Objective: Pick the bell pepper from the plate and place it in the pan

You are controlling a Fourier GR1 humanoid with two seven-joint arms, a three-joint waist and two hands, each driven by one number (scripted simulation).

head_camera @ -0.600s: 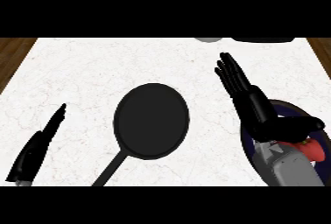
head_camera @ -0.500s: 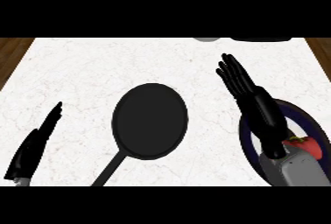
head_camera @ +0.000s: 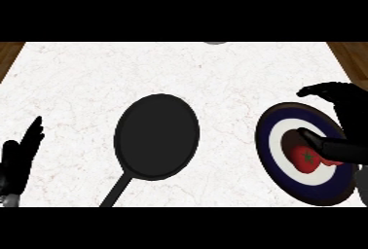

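You see the red pepper (head_camera: 305,159), its green stem facing up, lying on the middle of the plate (head_camera: 263,141). The plate is dark blue with a white ring. The black round pan (head_camera: 156,136) lies left of it, not touching, handle toward the lower left.

- Counter (head_camera: 86,78): white marbled top, filling most of the head view.
- Pan (head_camera: 156,136): black, flat on the counter near its middle, handle running to the lower left.
- Plate (head_camera: 267,155): dark blue rim, white ring, on the counter right of the pan, apart from it.
- Small grey object (head_camera: 214,43): at the far edge, cut off.
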